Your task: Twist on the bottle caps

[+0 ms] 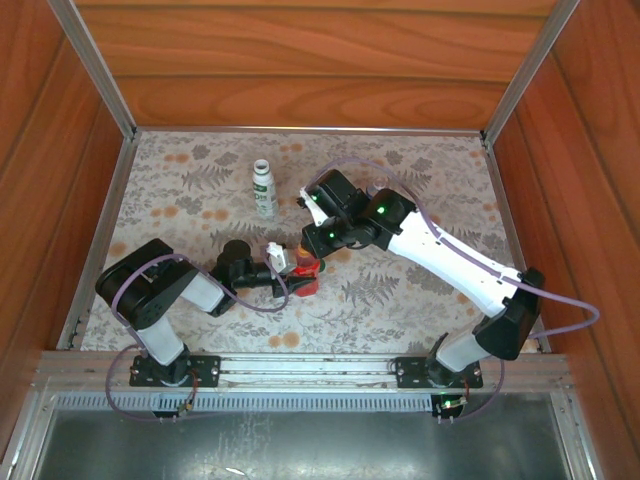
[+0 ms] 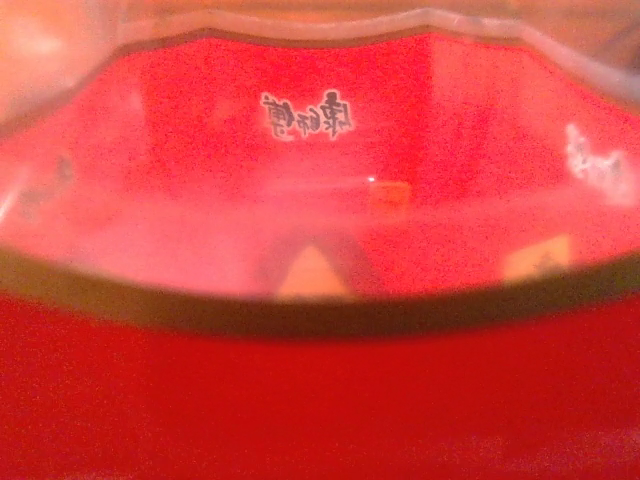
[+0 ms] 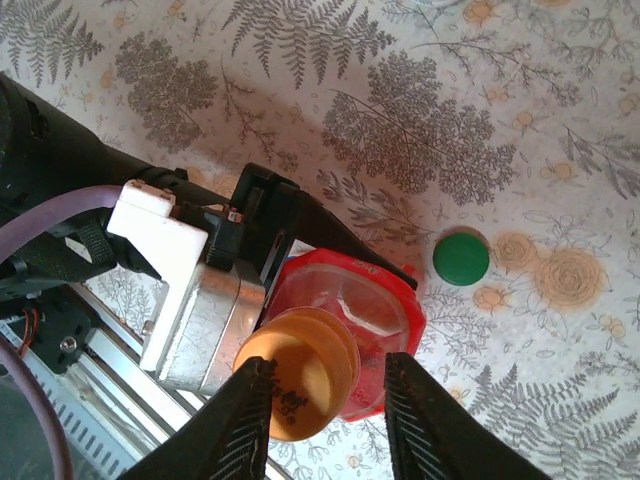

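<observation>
My left gripper (image 1: 290, 268) is shut on the red bottle (image 1: 306, 280), holding it upright near the middle of the mat. Its black fingers (image 3: 345, 238) clamp the bottle's sides, and the red bottle (image 2: 320, 400) sits right against the left wrist camera. The orange cap (image 3: 300, 372) sits on the neck of the red bottle (image 3: 395, 310). My right gripper (image 3: 328, 366) hangs over it from above, open. One finger is at the cap's edge and the other stands apart from it. A green cap (image 3: 461, 257) lies loose on the mat. The white bottle with a green label (image 1: 263, 190) stands uncapped further back.
The flowered mat (image 1: 420, 170) is walled in by wooden panels (image 1: 300, 90) at the back and sides. An aluminium rail (image 1: 300, 368) carrying the arm bases runs along the near edge.
</observation>
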You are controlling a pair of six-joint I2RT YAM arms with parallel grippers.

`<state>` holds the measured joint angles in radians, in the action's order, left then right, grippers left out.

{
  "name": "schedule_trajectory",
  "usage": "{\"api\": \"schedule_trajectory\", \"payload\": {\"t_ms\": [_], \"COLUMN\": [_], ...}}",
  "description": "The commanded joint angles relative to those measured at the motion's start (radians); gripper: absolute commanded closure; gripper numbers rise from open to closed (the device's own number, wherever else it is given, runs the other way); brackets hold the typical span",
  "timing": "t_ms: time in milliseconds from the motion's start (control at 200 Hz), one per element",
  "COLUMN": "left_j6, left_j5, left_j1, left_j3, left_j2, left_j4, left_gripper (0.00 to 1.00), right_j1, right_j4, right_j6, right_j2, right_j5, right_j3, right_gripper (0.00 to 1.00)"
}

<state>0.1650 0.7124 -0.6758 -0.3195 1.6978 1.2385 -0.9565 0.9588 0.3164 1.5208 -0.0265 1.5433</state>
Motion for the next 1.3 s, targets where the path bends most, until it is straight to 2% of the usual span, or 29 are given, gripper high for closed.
{"api": "schedule_trajectory", "payload": {"t_ms": [0, 140, 305, 804, 1019, 1219, 1294], "left_j6": [0.010, 0.009, 0.009, 0.008, 0.006, -0.008, -0.011], "left_j5": [0.015, 0.015, 0.015, 0.014, 0.017, 0.047, 0.050], "left_j1": [0.003, 0.003, 0.003, 0.003, 0.004, 0.005, 0.004], "left_j3": [0.008, 0.007, 0.005, 0.007, 0.008, 0.009, 0.008], "left_j2": [-0.006, -0.003, 0.001, -0.004, -0.004, -0.017, -0.018], "left_j4": [-0.016, -0.016, -0.016, -0.016, -0.016, -0.017, -0.017], "left_gripper": [0.47, 0.47, 0.47, 0.47, 0.47, 0.47, 0.47], "right_j1": [-0.023, -0.067, -0.105, -0.121, -0.117, -0.097, -0.086], "right_j4": [0.075, 0.120, 0.165, 0.196, 0.175, 0.113, 0.032], "right_j6": [-0.049, -0.081, -0.100, -0.100, -0.182, -0.406, -0.495], "right_j2": [0.033, 0.069, 0.115, 0.131, 0.105, 0.056, 0.011], "right_j5": [-0.068, -0.167, -0.229, -0.240, -0.209, -0.094, 0.009], "right_j3": [0.057, 0.115, 0.165, 0.177, 0.153, 0.092, 0.032], "right_gripper": [0.57, 0.49, 0.47, 0.65, 0.66, 0.66, 0.65]}}
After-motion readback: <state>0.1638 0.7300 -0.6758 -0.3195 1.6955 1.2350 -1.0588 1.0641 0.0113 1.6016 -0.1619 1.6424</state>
